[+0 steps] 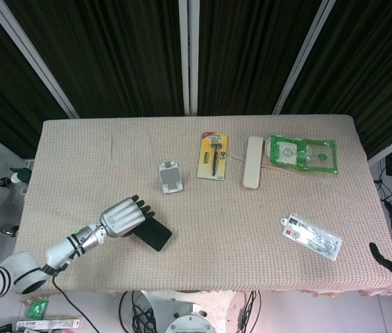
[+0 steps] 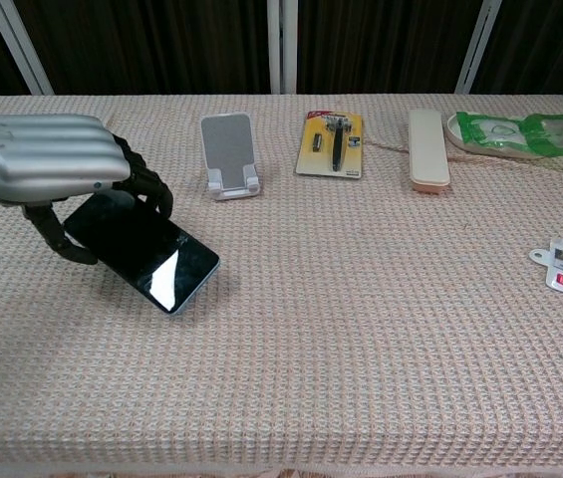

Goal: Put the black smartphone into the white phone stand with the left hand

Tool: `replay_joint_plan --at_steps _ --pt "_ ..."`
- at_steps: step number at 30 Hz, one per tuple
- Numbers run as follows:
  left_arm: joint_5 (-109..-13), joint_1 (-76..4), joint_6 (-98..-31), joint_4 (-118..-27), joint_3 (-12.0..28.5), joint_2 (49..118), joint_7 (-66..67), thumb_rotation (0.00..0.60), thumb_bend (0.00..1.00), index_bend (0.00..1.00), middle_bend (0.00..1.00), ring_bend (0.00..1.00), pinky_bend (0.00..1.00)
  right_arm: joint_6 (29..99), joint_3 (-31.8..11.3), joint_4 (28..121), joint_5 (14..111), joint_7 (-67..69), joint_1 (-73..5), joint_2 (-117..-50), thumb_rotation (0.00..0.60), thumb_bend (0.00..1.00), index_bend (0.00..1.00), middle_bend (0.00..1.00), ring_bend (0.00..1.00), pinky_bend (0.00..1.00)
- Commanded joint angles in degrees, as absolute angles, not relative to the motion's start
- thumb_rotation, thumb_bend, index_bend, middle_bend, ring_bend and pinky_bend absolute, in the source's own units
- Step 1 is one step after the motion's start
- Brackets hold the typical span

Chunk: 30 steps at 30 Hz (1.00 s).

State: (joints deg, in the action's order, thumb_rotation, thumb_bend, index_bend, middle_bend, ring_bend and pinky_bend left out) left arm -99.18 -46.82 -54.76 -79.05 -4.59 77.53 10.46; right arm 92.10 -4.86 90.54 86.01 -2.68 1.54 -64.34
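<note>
Flat black glass smartphone point(image 2: 141, 261) gripped in silver left hand point(image 2: 52, 174), clear of desk (apparently); small white plastic phone stand point(image 2: 229, 154) at one o'clock, near.
</note>
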Motion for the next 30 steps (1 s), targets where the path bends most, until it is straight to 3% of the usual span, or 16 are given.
replay_joint_plan --at_steps 1,10,18,30 --pt "-99.7 -47.5 -56.3 -79.7 -2.4 74.5 16.4 0.600 0.35 0.61 0.62 0.52 0.50 92.2 -4.9 90.6 86.0 -2.7 1.5 -64.3 0.600 0.18 0.00 0.00 0.00 0.00" --pt "-100.4 -50.3 -55.9 -79.3 3.4 69.1 39.1 0.600 0.34 0.61 0.63 0.52 0.50 92.9 -5.0 90.9 86.5 -2.5 1.7 -64.3 0.600 0.18 0.00 0.00 0.00 0.00" --pt "-94.8 -51.1 -52.8 -82.9 8.4 69.3 63.8 0.600 0.35 0.64 0.62 0.53 0.48 93.4 -5.2 91.4 86.9 -2.3 1.7 -64.0 0.600 0.18 0.00 0.00 0.00 0.00" --pt "-99.8 -57.4 -48.5 -81.5 8.1 73.6 68.9 0.600 0.37 0.64 0.62 0.54 0.46 94.0 -5.1 90.6 86.7 -1.1 2.4 -64.0 0.600 0.18 0.00 0.00 0.00 0.00"
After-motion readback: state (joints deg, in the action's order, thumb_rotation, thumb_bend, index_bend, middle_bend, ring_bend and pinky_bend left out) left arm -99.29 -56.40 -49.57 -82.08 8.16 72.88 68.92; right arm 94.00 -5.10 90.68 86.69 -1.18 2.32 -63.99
